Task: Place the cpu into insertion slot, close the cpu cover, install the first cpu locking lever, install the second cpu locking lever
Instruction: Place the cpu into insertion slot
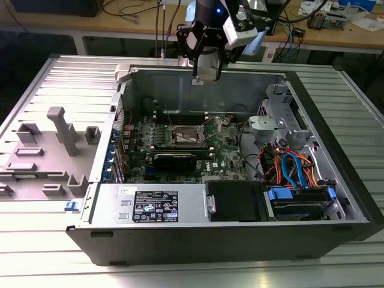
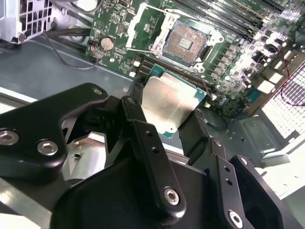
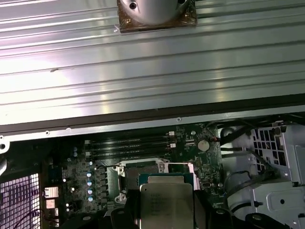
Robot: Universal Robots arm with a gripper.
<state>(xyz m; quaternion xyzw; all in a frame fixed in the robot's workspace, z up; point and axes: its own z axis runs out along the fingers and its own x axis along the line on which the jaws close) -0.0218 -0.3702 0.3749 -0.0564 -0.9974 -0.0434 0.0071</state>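
My gripper (image 2: 167, 114) is shut on the cpu (image 2: 169, 101), a flat silvery square chip with a green edge, clamped between the black fingers (image 2: 135, 110). In the first wrist view the cpu (image 3: 167, 205) hangs over the green motherboard (image 3: 95, 176). The insertion slot (image 2: 187, 42) is a dark square socket with a silvery rim, uncovered and apart from the chip. The cpu cover (image 2: 139, 21) stands lifted beside it. In the exterior view my gripper (image 1: 207, 71) hovers high over the case's rear wall, set back from the insertion slot (image 1: 185, 137).
The open computer case (image 1: 198, 222) lies on a ribbed metal table (image 1: 54, 258). A black card (image 1: 175, 159), memory slots (image 2: 238, 26), a drive cage (image 1: 282, 129) and orange and blue cables (image 1: 291, 168) surround the socket. Grey fixtures (image 1: 60, 129) stand at the exterior view's left.
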